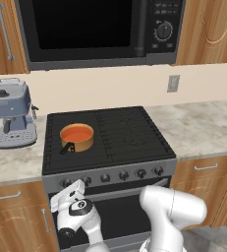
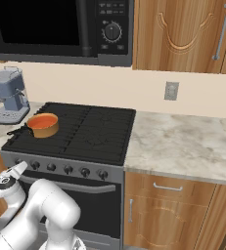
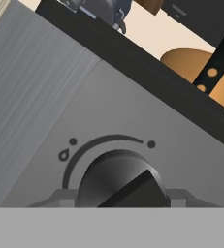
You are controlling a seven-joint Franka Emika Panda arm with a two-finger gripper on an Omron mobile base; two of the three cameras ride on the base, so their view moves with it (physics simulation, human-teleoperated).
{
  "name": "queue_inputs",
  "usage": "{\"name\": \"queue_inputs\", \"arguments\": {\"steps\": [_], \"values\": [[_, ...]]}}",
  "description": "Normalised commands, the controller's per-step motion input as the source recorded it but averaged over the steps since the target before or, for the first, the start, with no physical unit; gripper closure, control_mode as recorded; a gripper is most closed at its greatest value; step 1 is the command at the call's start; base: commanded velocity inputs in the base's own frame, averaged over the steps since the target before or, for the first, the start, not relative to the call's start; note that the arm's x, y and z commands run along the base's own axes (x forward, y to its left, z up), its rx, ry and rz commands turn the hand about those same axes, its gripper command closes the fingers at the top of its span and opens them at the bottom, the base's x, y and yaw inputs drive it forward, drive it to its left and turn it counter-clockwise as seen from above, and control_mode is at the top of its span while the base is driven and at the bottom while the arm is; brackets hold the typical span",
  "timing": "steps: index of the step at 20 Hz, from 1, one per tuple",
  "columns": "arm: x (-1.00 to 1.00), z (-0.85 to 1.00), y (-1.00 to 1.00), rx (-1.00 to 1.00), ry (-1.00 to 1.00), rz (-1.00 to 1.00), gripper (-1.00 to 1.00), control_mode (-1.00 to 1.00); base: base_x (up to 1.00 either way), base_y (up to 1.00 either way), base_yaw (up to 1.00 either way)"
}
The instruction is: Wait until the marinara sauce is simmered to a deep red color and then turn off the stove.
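So the gripper (image 3: pixel 120 201) is clamped around the far-left knob (image 3: pixel 120 181) on the stove (image 1: pixel 107 135), one fingertip (image 3: pixel 60 198) on each side of it in the hand view. The knob's ridge sits on a slant, and there's a little arc marking with dots and a flame symbol printed above it on the grey steel front strip (image 3: pixel 133 111).

From the left base view the white hand is pressed up to the left end of the knob row (image 1: pixel 112 175), just below the front left corner of the cooktop. The arm bends down and back in front of the oven door (image 2: pixel 92 205).

The marinara sauce (image 1: pixel 76 133) is in the small copper saucepan (image 1: pixel 77 138) on the stove's front left burner, almost straight above the knob being held. It reads as orange-red, flat and smooth. The pan's short dark handle (image 1: pixel 67 148) points toward the front edge of the stove.

Left of the stove on the marble counter (image 1: pixel 12 162) there's a blue-grey espresso machine (image 1: pixel 9 113). Above the stove hangs a black microwave (image 1: pixel 100 29) with one dial, and there's a wall outlet (image 1: pixel 173 83) up and to the right of the stove.
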Motion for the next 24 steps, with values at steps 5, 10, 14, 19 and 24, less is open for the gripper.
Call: {"name": "queue_inputs", "arguments": {"steps": [5,10,14,19,24], "values": [[0.0,0.0,0.0,0.0,0.0,0.0,1.0,-1.0,0.0,0.0,0.0],[0.0,0.0,0.0,0.0,0.0,0.0,1.0,-1.0,0.0,0.0,0.0],[0.0,0.0,0.0,0.0,0.0,0.0,1.0,-1.0,0.0,0.0,0.0],[0.0,0.0,0.0,0.0,0.0,0.0,1.0,-1.0,0.0,0.0,0.0],[0.0,0.0,0.0,0.0,0.0,0.0,1.0,-1.0,0.0,0.0,0.0]]}}
